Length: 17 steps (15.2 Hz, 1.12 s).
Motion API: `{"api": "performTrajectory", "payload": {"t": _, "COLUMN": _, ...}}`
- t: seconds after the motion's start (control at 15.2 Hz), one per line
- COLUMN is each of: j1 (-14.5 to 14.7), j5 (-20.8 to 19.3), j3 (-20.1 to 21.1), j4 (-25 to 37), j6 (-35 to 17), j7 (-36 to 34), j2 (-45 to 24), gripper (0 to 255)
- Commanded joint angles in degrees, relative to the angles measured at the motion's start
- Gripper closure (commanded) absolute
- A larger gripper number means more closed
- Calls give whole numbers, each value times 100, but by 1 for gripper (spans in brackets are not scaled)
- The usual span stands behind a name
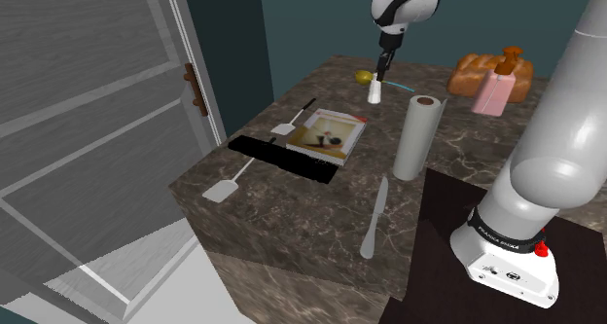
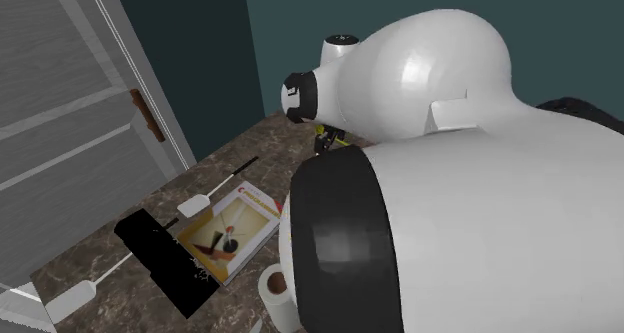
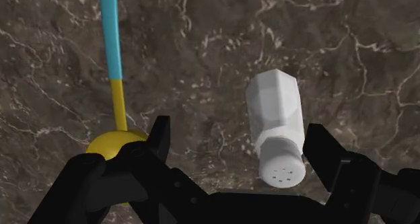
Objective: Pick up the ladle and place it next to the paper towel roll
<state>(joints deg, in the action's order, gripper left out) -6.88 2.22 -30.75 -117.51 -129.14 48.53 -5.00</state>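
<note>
The ladle (image 3: 116, 95) has its bowl half behind a finger (image 3: 160, 140) (handle cut by the edge)

On dark marbled counter (image 1: 292, 215): white shaker (image 3: 276, 132), illustrated book (image 1: 329, 134) lying flat, white spatula (image 1: 284, 128) beside its corner, second spatula (image 1: 222, 190) near the edge, grey knife (image 1: 374, 220), bread loaf (image 1: 475, 71) behind pink bottle (image 1: 493, 94).

White arm (image 1: 559, 137) reaching up and toward the shoulder view's left, with the wrist bent so that the black gripper (image 1: 383, 69) points downward. Fingers (image 3: 159, 138) spread wide apart, apparently clasping nothing.
</note>
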Motion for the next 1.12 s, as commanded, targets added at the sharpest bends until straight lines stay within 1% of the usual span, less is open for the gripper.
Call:
{"api": "performTrajectory", "payload": {"t": 0.0, "j1": -121, "j5": 281, "j3": -29, "j4": 355, "j6": -96, "j7": 292, "j2": -463, "gripper": 0}}
{"api": "performTrajectory", "payload": {"t": 0.2, "j1": -388, "j5": 675, "j3": 11, "j4": 942, "j6": -167, "j7": 679, "j2": -1137, "gripper": 0}}
{"api": "performTrajectory", "payload": {"t": 0.46, "j1": -823, "j5": 1107, "j3": 145, "j4": 1852, "j6": -157, "j7": 1075, "j2": -2023, "gripper": 0}}
{"api": "performTrajectory", "payload": {"t": 1.06, "j1": -992, "j5": 1348, "j3": 300, "j4": 1904, "j6": -524, "j7": 1224, "j2": -2468, "gripper": 0}}
